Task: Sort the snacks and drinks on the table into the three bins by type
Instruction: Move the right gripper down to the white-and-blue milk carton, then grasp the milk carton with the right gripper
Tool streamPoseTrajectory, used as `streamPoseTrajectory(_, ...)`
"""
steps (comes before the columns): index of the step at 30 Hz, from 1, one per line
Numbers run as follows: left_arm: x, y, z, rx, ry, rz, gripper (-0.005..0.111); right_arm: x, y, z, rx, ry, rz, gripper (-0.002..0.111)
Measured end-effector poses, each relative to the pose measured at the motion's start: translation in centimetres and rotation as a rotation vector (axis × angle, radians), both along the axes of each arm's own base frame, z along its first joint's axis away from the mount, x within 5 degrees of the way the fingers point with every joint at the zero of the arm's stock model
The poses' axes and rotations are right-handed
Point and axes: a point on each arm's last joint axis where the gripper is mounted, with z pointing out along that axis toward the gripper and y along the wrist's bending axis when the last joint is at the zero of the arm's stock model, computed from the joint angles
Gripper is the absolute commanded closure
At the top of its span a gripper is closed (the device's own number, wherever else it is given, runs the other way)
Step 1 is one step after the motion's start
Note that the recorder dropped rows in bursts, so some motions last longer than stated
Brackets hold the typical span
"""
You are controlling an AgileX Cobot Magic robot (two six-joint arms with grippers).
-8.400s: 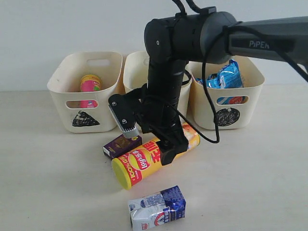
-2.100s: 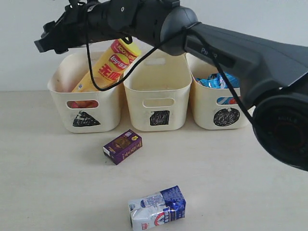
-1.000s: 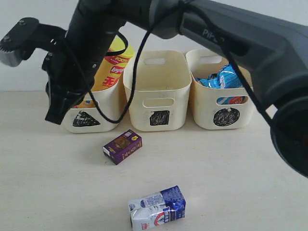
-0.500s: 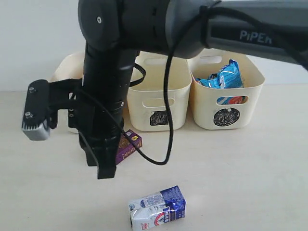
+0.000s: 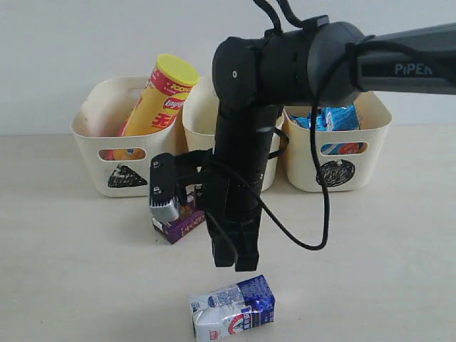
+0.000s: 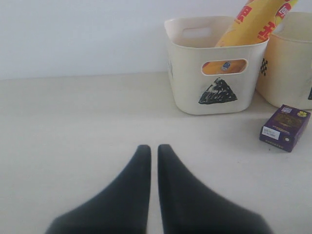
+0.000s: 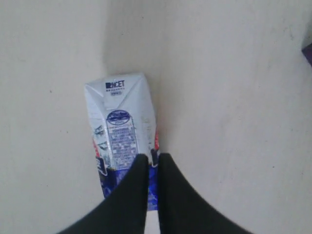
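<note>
A blue-and-white milk carton [image 5: 231, 311] [image 7: 122, 131] lies on its side near the table's front edge. My right gripper [image 5: 236, 265] [image 7: 152, 156] points down just above it, shut and empty, apart from the carton. The small purple box [image 5: 189, 222] [image 6: 285, 127] lies behind, partly hidden by the right wrist. A yellow Lay's tube [image 5: 160, 96] [image 6: 253, 22] leans in the triangle bin [image 5: 96, 121] [image 6: 195, 73]. The square bin [image 5: 196, 107] is mostly behind the arm. A blue bag [image 5: 335, 117] sits in the circle bin [image 5: 356, 167]. My left gripper [image 6: 153, 146] is shut over bare table.
The three bins stand in a row along the back by the wall. The right arm's cable [image 5: 317, 214] loops down to the right of the wrist. Bare tabletop [image 5: 370, 271] spreads to both sides of the carton.
The yellow tube now stands in the triangle bin, let go. The right arm swung from the left bin rightwards and down, ending above the milk carton.
</note>
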Motion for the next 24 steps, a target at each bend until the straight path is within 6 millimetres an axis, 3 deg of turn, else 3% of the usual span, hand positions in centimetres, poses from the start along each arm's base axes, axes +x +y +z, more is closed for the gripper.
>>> streamPoseTrajectory(2, 0.0, 0.0, 0.0, 0.0, 0.0, 0.0, 0.102, -0.3, -0.2, -0.5, -0.008, 0.017, 0.01, 0.068)
streamPoseTrajectory(4, 0.0, 0.0, 0.0, 0.0, 0.0, 0.0, 0.102, -0.7, -0.5, -1.3, -0.023, 0.038, 0.039, 0.031)
streamPoseTrajectory(5, 0.0, 0.0, 0.0, 0.0, 0.0, 0.0, 0.102, -0.9, -0.6, -1.7, -0.033, 0.049, 0.052, 0.021)
streamPoseTrajectory(7, 0.0, 0.0, 0.0, 0.0, 0.0, 0.0, 0.102, -1.1, -0.9, -2.2, -0.044, 0.062, 0.063, 0.012)
streamPoseTrajectory(14, 0.0, 0.0, 0.0, 0.0, 0.0, 0.0, 0.102, -1.1, -1.0, -4.0, -0.047, 0.057, 0.056, 0.011)
streamPoseTrajectory(24, 0.0, 0.0, 0.0, 0.0, 0.0, 0.0, 0.102, -0.2, -0.3, -4.2, 0.022, -0.042, 0.049, 0.012)
